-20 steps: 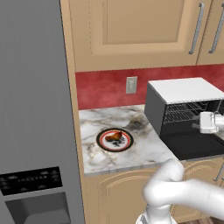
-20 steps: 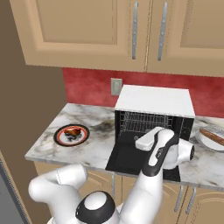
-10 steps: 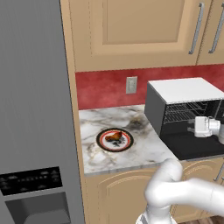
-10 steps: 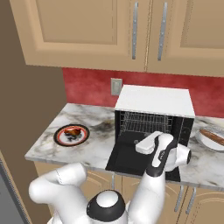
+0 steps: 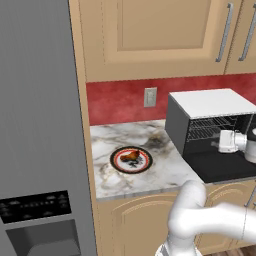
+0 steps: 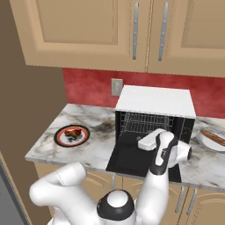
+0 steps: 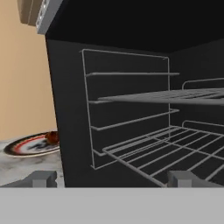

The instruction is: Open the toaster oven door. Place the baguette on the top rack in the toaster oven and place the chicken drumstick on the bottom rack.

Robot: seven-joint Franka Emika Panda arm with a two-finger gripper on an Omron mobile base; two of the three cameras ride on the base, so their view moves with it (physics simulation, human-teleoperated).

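The toaster oven [image 5: 209, 103] [image 6: 154, 100] stands on the counter with its door [image 5: 220, 168] [image 6: 131, 159] folded down flat. My gripper [image 5: 223, 141] [image 6: 143, 142] [image 7: 113, 179] hovers above the door at the oven mouth, open, with nothing between its fingertips [image 7: 42, 178]. Inside, the top rack [image 7: 175, 98] lies above the bottom rack [image 7: 162, 149], both bare. The chicken drumstick [image 5: 131, 156] [image 6: 74, 132] [image 7: 52, 137] lies on a red-rimmed plate [image 5: 118, 165] left of the oven. The baguette [image 6: 213, 137] rests on a plate right of the oven.
A tall grey fridge [image 5: 35, 125] bounds the counter on the left. Wooden wall cabinets [image 6: 132, 30] hang above the oven. A red backsplash with a wall outlet [image 5: 150, 97] runs behind. The marble counter [image 5: 107, 145] ends at a front edge just below the open door.
The hand has drifted slightly left in the left base view and the forearm has sunk a little. The jaws have stayed open; nothing else has moved.
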